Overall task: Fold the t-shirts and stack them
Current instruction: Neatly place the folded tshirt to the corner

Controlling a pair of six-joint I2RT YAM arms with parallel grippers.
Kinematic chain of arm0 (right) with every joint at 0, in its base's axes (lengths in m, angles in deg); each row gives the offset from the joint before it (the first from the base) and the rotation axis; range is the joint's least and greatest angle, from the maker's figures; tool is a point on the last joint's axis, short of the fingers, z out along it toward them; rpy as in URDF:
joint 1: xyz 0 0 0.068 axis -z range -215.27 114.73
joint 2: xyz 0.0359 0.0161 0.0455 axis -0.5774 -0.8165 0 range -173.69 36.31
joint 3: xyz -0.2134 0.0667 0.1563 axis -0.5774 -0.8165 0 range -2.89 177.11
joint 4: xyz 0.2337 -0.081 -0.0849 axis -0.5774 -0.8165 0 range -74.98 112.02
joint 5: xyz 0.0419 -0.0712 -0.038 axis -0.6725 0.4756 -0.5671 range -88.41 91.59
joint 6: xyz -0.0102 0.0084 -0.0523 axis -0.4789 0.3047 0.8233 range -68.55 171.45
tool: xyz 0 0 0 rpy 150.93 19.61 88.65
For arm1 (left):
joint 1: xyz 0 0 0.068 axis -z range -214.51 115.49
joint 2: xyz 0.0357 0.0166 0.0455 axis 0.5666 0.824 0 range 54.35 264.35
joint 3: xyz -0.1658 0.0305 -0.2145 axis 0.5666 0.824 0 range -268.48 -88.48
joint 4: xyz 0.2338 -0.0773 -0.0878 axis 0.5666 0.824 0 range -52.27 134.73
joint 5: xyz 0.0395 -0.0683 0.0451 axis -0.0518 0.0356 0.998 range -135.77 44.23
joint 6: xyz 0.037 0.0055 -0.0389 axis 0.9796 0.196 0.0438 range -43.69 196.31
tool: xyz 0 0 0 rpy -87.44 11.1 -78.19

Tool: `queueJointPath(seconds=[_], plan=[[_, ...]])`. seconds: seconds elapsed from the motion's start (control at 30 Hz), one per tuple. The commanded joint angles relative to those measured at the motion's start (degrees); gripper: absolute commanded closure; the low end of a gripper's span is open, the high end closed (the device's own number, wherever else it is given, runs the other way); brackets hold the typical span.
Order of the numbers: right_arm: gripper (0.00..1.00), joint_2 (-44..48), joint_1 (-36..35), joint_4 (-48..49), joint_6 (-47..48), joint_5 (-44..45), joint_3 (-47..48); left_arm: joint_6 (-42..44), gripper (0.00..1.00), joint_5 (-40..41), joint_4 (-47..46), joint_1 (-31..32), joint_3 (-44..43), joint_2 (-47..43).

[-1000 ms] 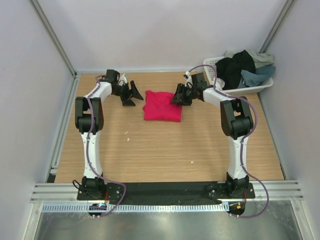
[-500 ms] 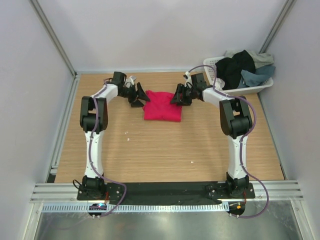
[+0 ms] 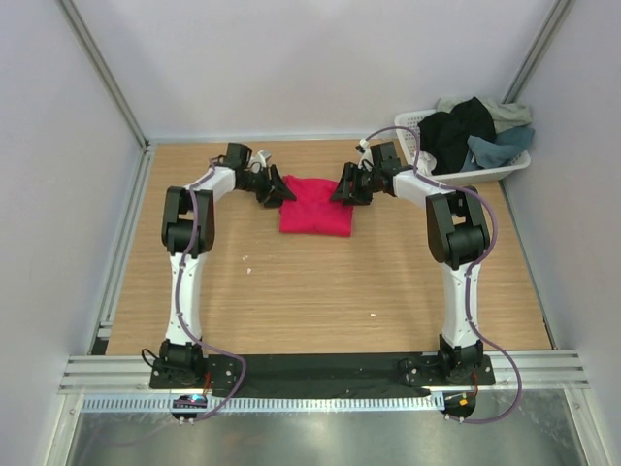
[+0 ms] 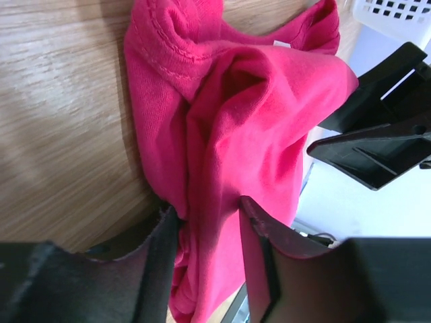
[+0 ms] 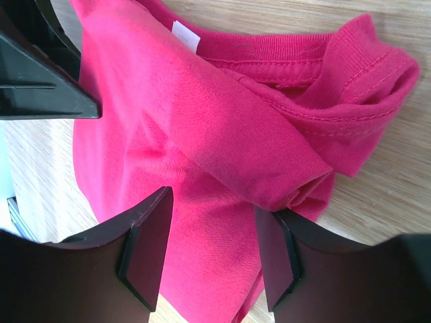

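Top external view: pink shirt [image 3: 315, 206] lies folded into a rough square on the wooden table [image 3: 320, 291], centre of frame, a bit above the middle. At its upper-left corner is the left gripper [image 3: 277, 190]. At its upper-right corner is the right gripper [image 3: 345, 184]. Both arms reach in from the sides w/ elbows bent. White basket [image 3: 507, 171] sits at the table's upper-right corner, well apart from the pink shirt. It holds a heap of other tees: black shirt [image 3: 456, 128] on top, blue-grey shirt [image 3: 495, 149] at the right, pale shirt [image 3: 505, 112] behind.

Left wrist view: pink cloth is bunched btwn the two black fingers [image 4: 160, 262] at the bottom of frame. It touches both inner faces, and a ridge of fabric rises out of the gap, so the left gripper is closing on the pink shirt's edge. Collar seam shows at top left; the right gripper is the black shape at mid right.

Right wrist view: the right gripper's tips straddle the pink shirt's edge at the bottom of frame, w/ cloth lying smooth across the gap. It's not pinched, it only sits btwn them. White neck label [image 5: 185, 35] is near the top, collar ribbing to its right.
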State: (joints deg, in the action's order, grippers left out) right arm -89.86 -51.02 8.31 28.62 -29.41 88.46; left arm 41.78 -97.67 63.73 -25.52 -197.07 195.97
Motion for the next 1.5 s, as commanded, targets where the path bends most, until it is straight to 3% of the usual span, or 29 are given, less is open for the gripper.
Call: queueJointPath(seconds=[0.0, 0.1, 0.17, 0.3, 0.43, 0.53, 0.67, 0.8, 0.93, 1.47], plan=[[0.43, 0.13, -0.16, 1.59, 0.24, 0.42, 1.64, 0.51, 0.59, 2.68, -1.83, 1.11, 0.75, 2.96], [0.42, 0.31, -0.16, 1.41, 0.42, 0.42, 1.64, 0.16, 0.65, 1.98, -2.44, 1.64, 0.93, 3.13], [0.43, 0.4, -0.16, 1.32, 0.59, 0.42, 1.64, -0.1, 0.81, 1.71, -2.79, 1.99, 1.19, 2.96], [0.42, 1.27, -0.16, 1.06, 1.29, 0.68, 1.72, 0.07, 1.0, 2.41, -2.53, 2.17, 1.19, 2.08], [0.43, 3.9, 0.01, 0.01, 4.01, 0.86, 3.04, 3.23, 1.0, 3.2, 1.06, 1.29, 0.49, -0.55], [0.42, 6.1, -0.07, -1.48, 8.3, 1.73, 4.71, 10.42, 1.0, 7.23, 6.5, -0.2, -1.44, -2.4], [0.41, 10.58, 0.1, -3.16, 13.51, 4.54, 7.26, 19.3, 1.0, 11.81, 17.39, -3.62, -4.41, -5.21], [0.41, 13.05, 0.45, -4.21, 15.88, 5.51, 6.83, 33.59, 1.0, 18.4, 30.49, -7.93, -10.48, -3.46], [0.41, 15.33, 0.54, -3.95, 16.59, 5.87, 3.5, 40.31, 1.0, 24.3, 40.78, -12.68, -14.53, -0.56], [0.4, 21.4, 0.63, -3.95, 18.7, 6.31, -2.4, 44.19, 1.0, 38.01, 38.51, -23.05, -25.42, 0.84]])
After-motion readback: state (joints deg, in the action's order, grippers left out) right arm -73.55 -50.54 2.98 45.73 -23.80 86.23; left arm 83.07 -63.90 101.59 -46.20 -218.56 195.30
